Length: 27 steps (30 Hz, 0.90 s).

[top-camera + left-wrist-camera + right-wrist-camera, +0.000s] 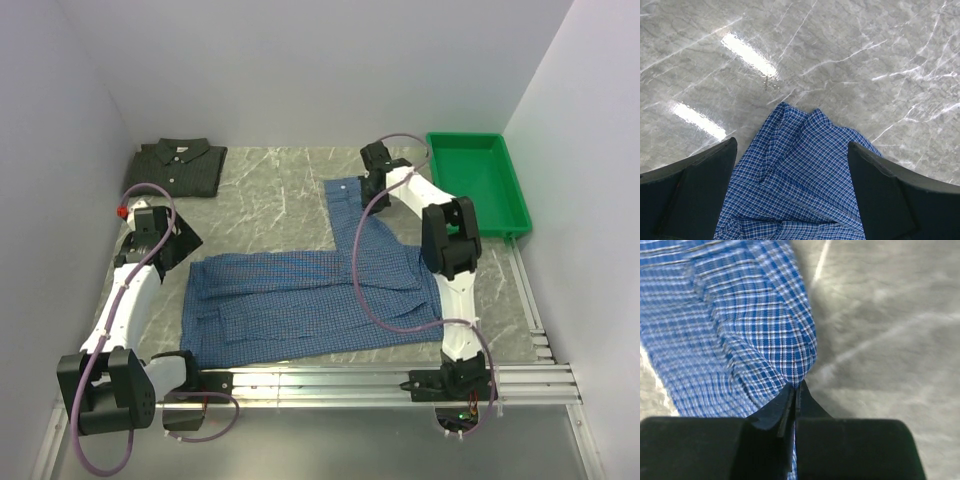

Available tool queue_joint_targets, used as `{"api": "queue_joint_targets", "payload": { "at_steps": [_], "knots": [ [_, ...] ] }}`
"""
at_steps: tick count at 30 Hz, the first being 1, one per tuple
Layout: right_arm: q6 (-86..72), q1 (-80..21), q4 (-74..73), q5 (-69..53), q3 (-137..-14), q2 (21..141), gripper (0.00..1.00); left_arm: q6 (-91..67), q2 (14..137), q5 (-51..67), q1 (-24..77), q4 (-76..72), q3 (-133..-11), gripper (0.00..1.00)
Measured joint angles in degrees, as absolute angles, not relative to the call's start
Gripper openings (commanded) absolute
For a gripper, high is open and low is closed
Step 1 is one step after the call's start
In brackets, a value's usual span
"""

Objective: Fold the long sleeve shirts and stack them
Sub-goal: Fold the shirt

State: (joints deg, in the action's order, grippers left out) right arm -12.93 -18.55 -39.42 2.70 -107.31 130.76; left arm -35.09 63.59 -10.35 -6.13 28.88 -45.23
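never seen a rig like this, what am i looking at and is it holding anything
Two robot arms are bolted to the near edge of a table. The wide picture looks down from above and behind them; the other two come from a camera on each wrist, so the black shapes at the bottom are that arm's own jaws. On it lie a spread-out blue shirt, a folded dark shirt at the far left, and a green tray at the far right. The right arm has its jaws shut, pinching the far end of the blue shirt. The left arm holds nothing: its open jaws hover over a corner of it.
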Motion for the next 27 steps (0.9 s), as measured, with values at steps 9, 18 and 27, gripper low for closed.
{"api": "queue_joint_targets", "payload": {
  "at_steps": [9, 18, 27],
  "knots": [
    [-12.19, -27.14, -32.56, 8.40, -82.70, 99.29, 0.00, -35.11, 63.35, -9.15, -6.13, 28.16, -45.21, 0.98],
    [-15.31, -55.66, -26.15, 5.91, -60.71, 83.07, 0.05, -35.14, 62.83, -5.96, -6.07, 27.38, -44.53, 0.98],
    [-13.96, -70.39, -30.57, 2.07, -57.19, 84.18, 0.51, -35.42, 58.13, 0.99, -3.70, 28.62, -43.24, 0.97]
  ]
}}
